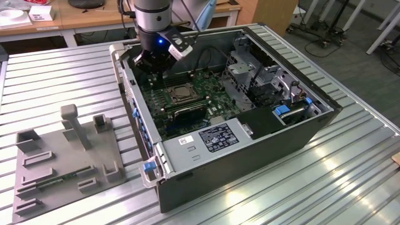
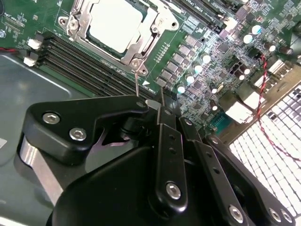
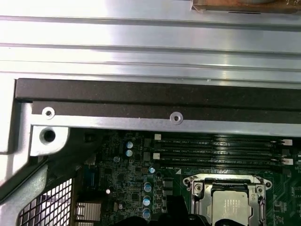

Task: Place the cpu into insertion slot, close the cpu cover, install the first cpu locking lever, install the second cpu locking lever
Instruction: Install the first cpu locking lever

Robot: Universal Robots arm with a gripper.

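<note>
The cpu (image 2: 115,26) lies framed by the cpu cover (image 2: 77,28); a thin lever (image 2: 136,80) seemingly reaches the gripper (image 2: 151,104)

Arm (image 1: 153,18) upright — end effector (image 1: 150,64) downward

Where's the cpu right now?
In the second wrist view the cpu sits in its socket on the green motherboard, right beside the long black memory slots.
</note>
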